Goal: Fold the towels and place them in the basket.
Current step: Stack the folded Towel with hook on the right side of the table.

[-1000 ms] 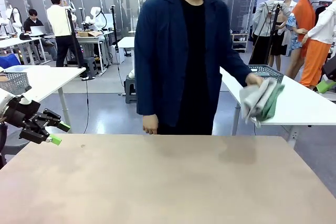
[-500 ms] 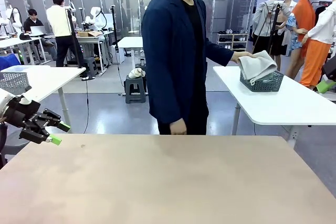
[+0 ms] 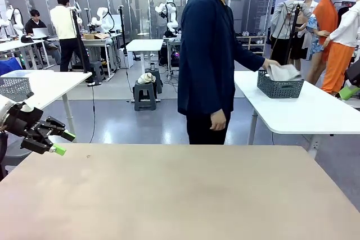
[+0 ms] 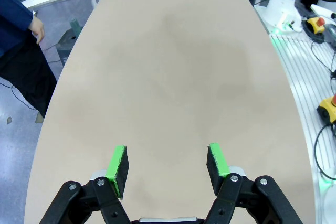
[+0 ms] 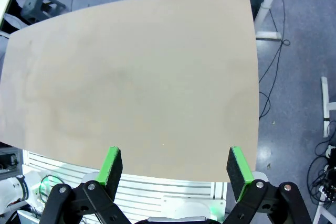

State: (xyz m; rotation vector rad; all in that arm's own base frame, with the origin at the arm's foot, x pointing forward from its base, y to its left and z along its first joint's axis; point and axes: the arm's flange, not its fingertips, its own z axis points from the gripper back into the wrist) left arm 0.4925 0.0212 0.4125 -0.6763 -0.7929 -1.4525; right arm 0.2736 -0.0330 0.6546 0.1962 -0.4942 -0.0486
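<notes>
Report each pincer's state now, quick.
Left pincer: open, holding nothing, above the table.
Right pincer: open, holding nothing.

The towels (image 3: 283,72) in the basket (image 3: 279,87) look bunched, colours perhaps too small to tell.

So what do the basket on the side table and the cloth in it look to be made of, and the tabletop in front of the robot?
The basket looks like dark grey moulded plastic, going by its regular lattice walls. The cloth in it, under the person's hand, drapes in soft pale folds, probably fabric; too far to tell the weave. The tabletop is a matte beige, smooth sheet, possibly laminate.
</notes>
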